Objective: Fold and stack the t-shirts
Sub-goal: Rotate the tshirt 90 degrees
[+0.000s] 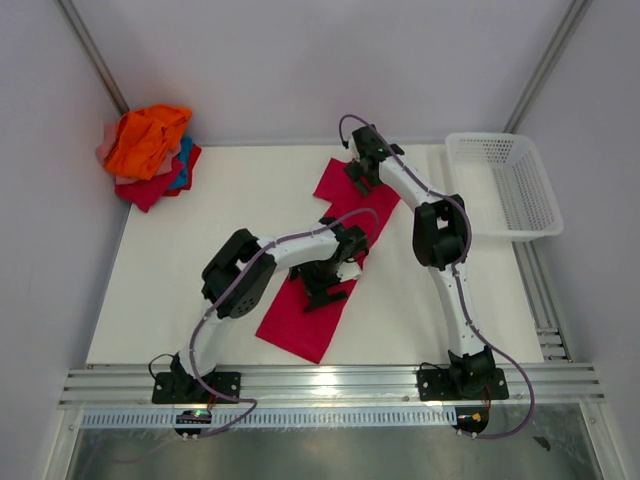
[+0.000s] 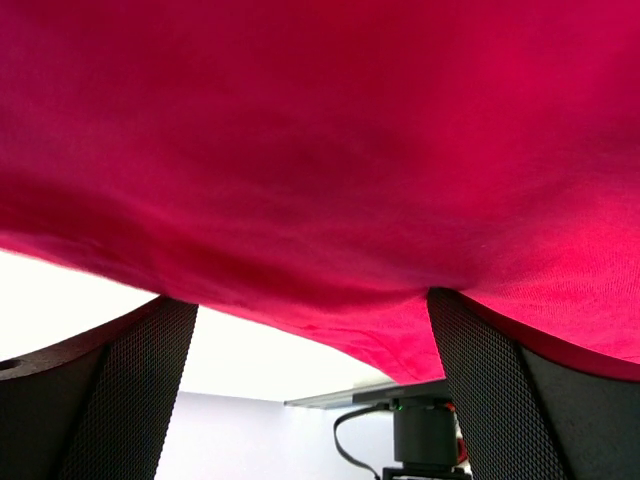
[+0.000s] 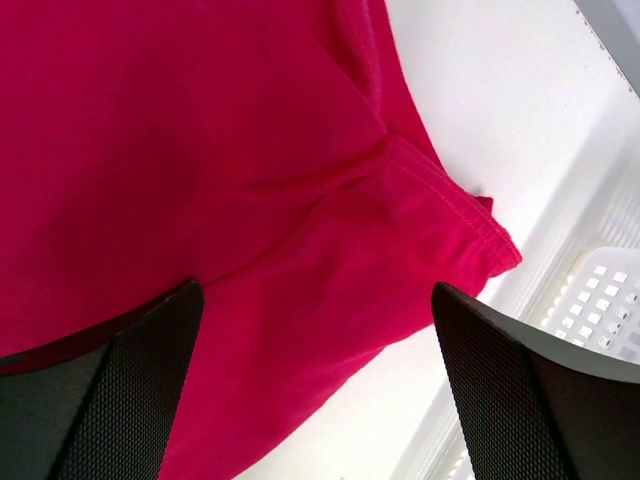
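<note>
The crimson t-shirt [image 1: 305, 322] lies as a long folded strip running diagonally across the middle of the white table. My left gripper [image 1: 325, 287] hangs over the strip's middle. In the left wrist view the gripper [image 2: 310, 400] is open with its jaws wide apart, and the cloth [image 2: 320, 150] fills the upper part with its edge running between the fingers. My right gripper [image 1: 362, 176] is over the strip's far end. In the right wrist view it [image 3: 315, 400] is open above the cloth [image 3: 200, 150] beside a hemmed corner. Neither gripper holds anything.
A heap of other t-shirts [image 1: 147, 150], orange on top with red, blue and pale pink under it, sits at the back left corner. A white mesh basket [image 1: 505, 185] stands at the right edge and also shows in the right wrist view [image 3: 610, 300]. Aluminium rails [image 1: 330, 385] run along the near edge.
</note>
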